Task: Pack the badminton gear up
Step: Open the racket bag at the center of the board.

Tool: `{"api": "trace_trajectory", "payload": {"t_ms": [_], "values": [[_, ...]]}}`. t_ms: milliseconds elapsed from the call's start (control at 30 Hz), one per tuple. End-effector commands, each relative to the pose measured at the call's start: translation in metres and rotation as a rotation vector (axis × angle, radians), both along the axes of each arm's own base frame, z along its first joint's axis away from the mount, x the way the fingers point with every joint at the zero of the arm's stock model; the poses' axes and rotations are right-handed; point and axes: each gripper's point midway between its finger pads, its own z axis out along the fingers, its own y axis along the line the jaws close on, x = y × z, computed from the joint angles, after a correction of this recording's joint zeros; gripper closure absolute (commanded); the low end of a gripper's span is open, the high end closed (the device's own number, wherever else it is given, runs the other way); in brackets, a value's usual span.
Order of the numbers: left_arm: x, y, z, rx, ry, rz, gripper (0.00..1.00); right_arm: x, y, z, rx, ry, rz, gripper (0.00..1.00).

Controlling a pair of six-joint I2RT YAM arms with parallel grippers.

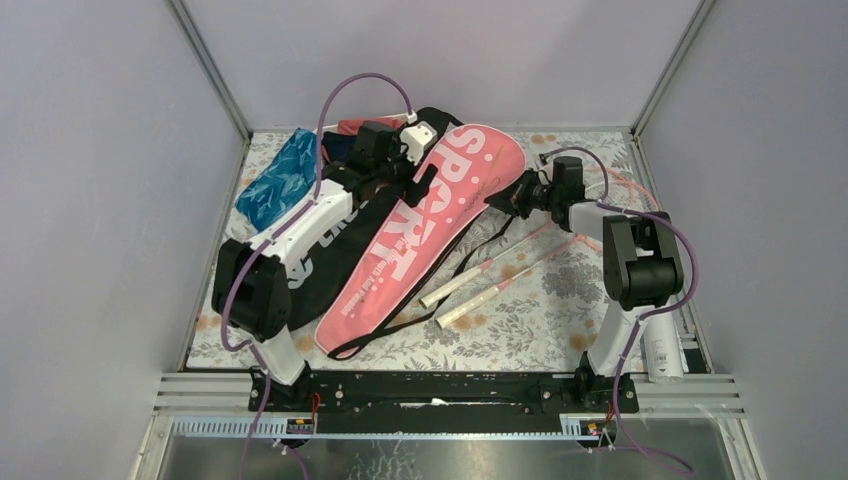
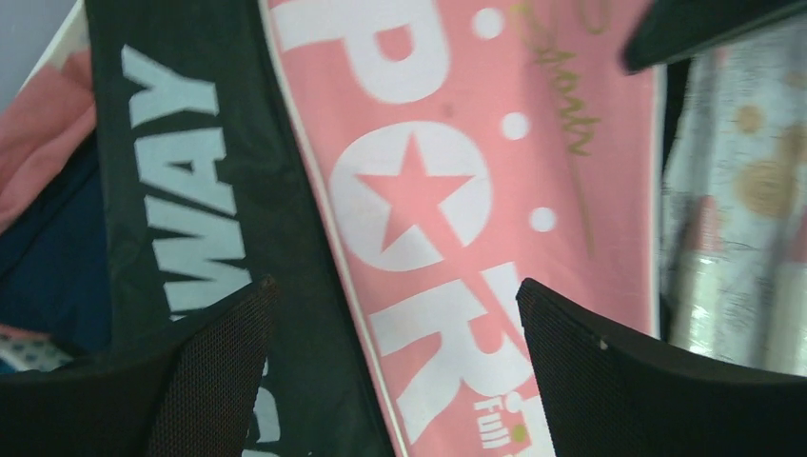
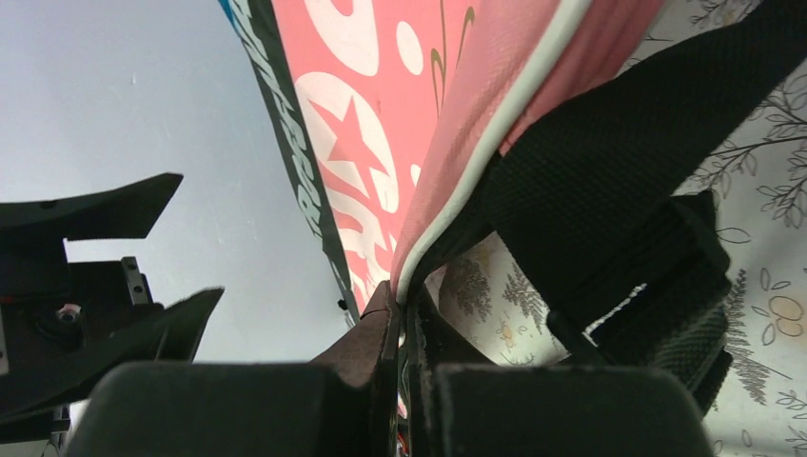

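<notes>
The pink "SPORT" bag (image 1: 430, 220) lies slanted across the mat, partly over the black "CROSSWAY" bag (image 1: 335, 245). My left gripper (image 1: 420, 178) hovers open and empty over the line where the two bags meet; the left wrist view shows the pink bag (image 2: 447, 190) and the black bag (image 2: 181, 171) between its fingers. My right gripper (image 1: 502, 197) is shut on the pink bag's white-piped right edge (image 3: 476, 181), holding it a little off the mat. Two rackets with white handles (image 1: 470, 285) lie to the right of the pink bag. The white shuttlecock tube (image 1: 662, 350) lies by the right arm's base.
A teal crumpled item (image 1: 280, 180) lies at the back left and a red cloth (image 1: 360, 125) behind the bags. The pink bag's black strap (image 3: 609, 190) hangs by my right gripper. The floral mat (image 1: 560, 300) is bounded by grey walls.
</notes>
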Motion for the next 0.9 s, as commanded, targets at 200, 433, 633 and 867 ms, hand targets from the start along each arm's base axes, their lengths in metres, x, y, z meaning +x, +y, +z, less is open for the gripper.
{"api": "trace_trajectory", "payload": {"t_ms": [200, 433, 633, 867], "values": [[-0.083, -0.063, -0.002, -0.046, 0.02, -0.387, 0.01, 0.005, 0.012, 0.069, 0.073, -0.133, 0.039, 1.0], [-0.102, -0.091, -0.04, -0.001, 0.052, -0.352, 0.01, 0.003, 0.011, 0.071, 0.069, -0.129, 0.024, 1.0], [-0.102, -0.102, -0.061, 0.06, 0.036, -0.278, 0.05, 0.004, 0.011, 0.073, 0.056, -0.135, 0.026, 1.0], [-0.098, -0.104, -0.077, 0.103, 0.046, -0.272, 0.25, 0.005, 0.011, 0.07, 0.045, -0.131, 0.042, 1.0]]}}
